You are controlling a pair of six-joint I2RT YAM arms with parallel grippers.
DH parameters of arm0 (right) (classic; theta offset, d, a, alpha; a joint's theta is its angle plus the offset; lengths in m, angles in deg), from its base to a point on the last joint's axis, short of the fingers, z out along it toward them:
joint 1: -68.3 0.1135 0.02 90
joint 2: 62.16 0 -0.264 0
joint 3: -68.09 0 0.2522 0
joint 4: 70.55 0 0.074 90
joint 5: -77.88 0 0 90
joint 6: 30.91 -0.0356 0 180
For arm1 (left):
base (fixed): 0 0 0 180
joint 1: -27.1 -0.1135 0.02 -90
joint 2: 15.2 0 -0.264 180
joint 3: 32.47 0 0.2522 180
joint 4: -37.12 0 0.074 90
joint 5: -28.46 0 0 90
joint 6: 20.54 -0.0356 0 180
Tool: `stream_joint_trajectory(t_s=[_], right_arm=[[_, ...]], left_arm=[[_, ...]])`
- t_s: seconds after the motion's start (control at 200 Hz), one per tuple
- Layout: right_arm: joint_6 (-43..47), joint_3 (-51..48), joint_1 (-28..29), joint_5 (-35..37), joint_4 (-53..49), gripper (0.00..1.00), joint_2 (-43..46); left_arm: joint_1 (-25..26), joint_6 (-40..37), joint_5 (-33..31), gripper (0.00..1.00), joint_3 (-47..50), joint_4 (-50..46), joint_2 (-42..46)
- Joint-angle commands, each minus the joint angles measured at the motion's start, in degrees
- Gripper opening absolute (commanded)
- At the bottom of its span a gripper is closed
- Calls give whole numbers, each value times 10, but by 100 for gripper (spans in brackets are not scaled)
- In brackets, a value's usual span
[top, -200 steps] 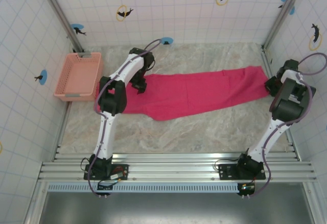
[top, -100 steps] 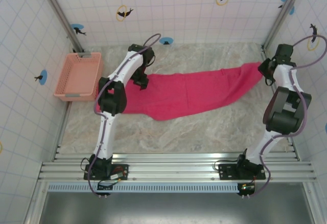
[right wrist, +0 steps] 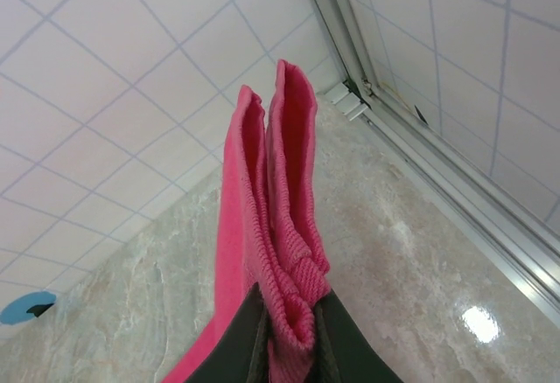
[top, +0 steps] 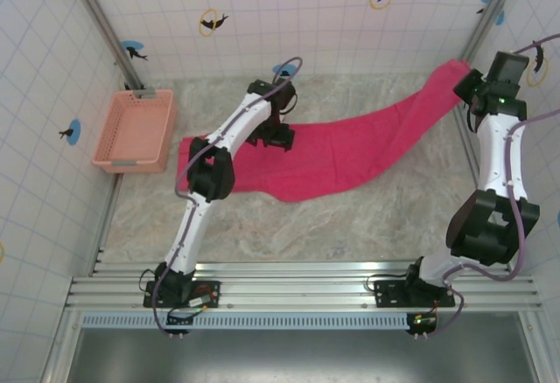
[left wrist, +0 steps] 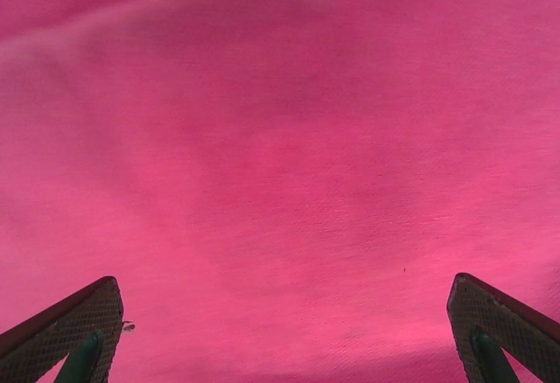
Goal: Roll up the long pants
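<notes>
The long pants (top: 350, 151), bright pink-red cloth, lie across the marbled table from left to far right. Their right end rises off the table toward the back right corner. My right gripper (top: 465, 81) is shut on that end. In the right wrist view the ribbed hem (right wrist: 289, 156) stands bunched up out of the closed right gripper (right wrist: 293, 317). My left gripper (top: 282, 135) hovers over the upper left part of the pants. It stands open in the left wrist view (left wrist: 284, 282), its two fingers (left wrist: 74, 330) wide apart just above flat pink cloth (left wrist: 280, 138).
A pale salmon-pink plastic basket (top: 136, 129) sits at the left wall. Tiled walls and metal corner posts (top: 479, 24) close in the back and sides. Bare marbled table (top: 332, 226) lies in front of the pants.
My right gripper has lifted the pants' right end off the table, up and toward the back right corner. My left gripper has slid to the right over the pants, still open.
</notes>
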Motion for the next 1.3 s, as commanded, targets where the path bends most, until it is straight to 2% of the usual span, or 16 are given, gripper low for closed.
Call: stream_joint_trajectory(t_s=[0.0, 0.215, 0.48, 0.681, 0.811, 0.931, 1.026, 1.211, 1.296], right_arm=[[-14, -40, 0, -4, 52, 0, 41], [-36, -35, 13, -78, 89, 0, 54], [-35, -10, 34, -113, 76, 0, 84], [-39, 43, 47, -166, 55, 0, 84], [-43, 57, 78, -172, 55, 0, 87], [-46, 63, 125, -169, 53, 0, 85], [-46, 60, 182, -148, 55, 0, 86], [-42, 37, 315, -78, 70, 0, 71], [-43, 23, 371, -48, 81, 0, 56]], left_arm=[[28, 59, 60, 97, -16, 32, -31], [74, 123, 112, 97, -60, 85, -88], [108, 229, 178, 98, -80, 158, -140], [148, 345, 275, 98, -81, 308, -166], [148, 401, 328, 97, -79, 385, -162], [107, 386, 357, 97, -30, 393, -101], [48, 327, 350, 97, 40, 347, -16], [-100, 168, 240, 97, 188, 214, 183], [-155, 126, 191, 97, 283, 203, 264]])
